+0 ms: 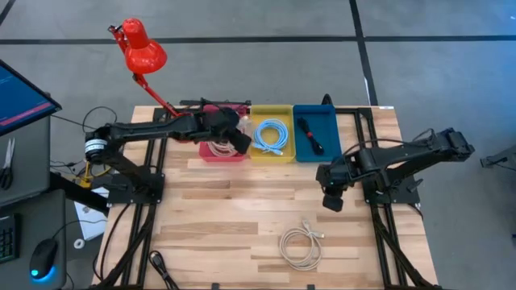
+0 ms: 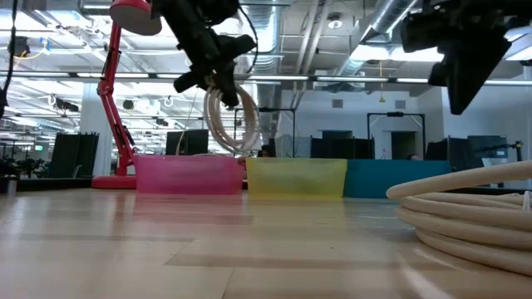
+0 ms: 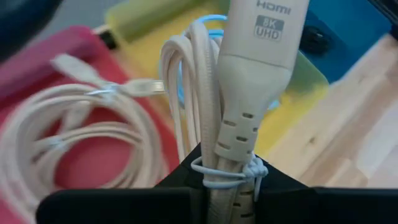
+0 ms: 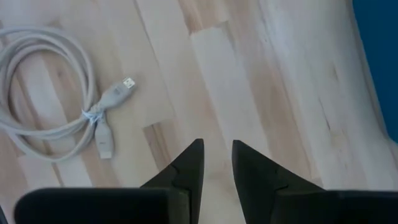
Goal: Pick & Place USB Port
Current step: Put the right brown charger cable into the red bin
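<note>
Wooden counter (image 1: 242, 209) below, I hold my left tool (image 3: 227, 177) clamped on a bundled HDMI cable (image 3: 249, 93) over the pink bin (image 1: 211, 153) for release; right tool (image 4: 216, 163) waits narrow near the USB cable (image 4: 50, 99).

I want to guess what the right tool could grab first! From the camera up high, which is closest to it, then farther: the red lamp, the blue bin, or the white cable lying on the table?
From the right tool:
1. Blue bin, at the table's back edge, nearest.
2. White cable, coiled near the table's front edge, only slightly farther.
3. Red lamp, beyond the far left corner, farthest.
</note>
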Controlling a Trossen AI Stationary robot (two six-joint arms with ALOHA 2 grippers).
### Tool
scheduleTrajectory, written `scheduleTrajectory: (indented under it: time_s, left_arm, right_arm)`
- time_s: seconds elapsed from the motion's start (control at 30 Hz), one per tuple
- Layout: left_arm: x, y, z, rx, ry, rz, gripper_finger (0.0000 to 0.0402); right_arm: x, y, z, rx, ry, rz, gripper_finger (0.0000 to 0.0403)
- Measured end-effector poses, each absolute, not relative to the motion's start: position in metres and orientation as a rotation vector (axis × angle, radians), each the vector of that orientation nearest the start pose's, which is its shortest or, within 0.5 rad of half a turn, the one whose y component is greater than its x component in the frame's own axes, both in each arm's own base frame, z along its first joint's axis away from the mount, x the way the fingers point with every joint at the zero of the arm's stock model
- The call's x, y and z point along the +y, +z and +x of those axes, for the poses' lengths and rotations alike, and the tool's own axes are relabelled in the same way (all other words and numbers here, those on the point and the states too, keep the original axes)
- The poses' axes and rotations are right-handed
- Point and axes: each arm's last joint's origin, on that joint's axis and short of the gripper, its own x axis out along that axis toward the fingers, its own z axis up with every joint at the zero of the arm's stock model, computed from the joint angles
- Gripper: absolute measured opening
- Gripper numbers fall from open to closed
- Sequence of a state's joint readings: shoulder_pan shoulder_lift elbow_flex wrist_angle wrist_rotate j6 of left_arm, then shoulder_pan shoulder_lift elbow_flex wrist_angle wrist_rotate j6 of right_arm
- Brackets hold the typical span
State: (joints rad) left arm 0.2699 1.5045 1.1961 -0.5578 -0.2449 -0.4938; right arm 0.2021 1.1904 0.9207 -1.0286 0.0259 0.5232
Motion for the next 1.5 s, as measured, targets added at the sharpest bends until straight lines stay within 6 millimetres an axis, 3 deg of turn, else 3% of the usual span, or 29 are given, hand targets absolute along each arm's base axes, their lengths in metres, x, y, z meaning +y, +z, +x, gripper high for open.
scheduleTrajectory:
  time_s: [0.13, 0.3, 0.53, 0.8, 1.0, 1.5]
  left_arm:
    - [0.104, 0.285, 0.285, 0.699, 0.725, -0.469, 0.0033]
    - [0.111, 0.275, 0.251, 0.691, 0.761, -0.515, 0.0033]
    - [0.11, 0.239, 0.212, 0.563, 0.689, -0.642, 0.0033]
    - [0.108, 0.191, 0.185, 0.427, 0.694, -0.777, 0.0033]
    - [0.106, 0.174, 0.177, 0.438, 0.72, -0.799, 0.0038]
    - [0.111, 0.177, 0.173, 0.41, 0.758, -0.731, 0.0117]
  right_arm:
    - [0.047, 0.248, 0.195, 1.284, -0.183, 0.281, 0.0075]
    - [0.053, 0.248, 0.193, 1.281, -0.202, 0.264, 0.0075]
    - [0.054, 0.248, 0.192, 1.282, -0.201, 0.255, 0.0076]
    - [0.053, 0.248, 0.192, 1.267, -0.237, 0.253, 0.0076]
    - [0.052, 0.248, 0.193, 1.255, -0.276, 0.277, 0.0076]
    - [0.053, 0.248, 0.193, 1.251, -0.286, 0.296, 0.0076]
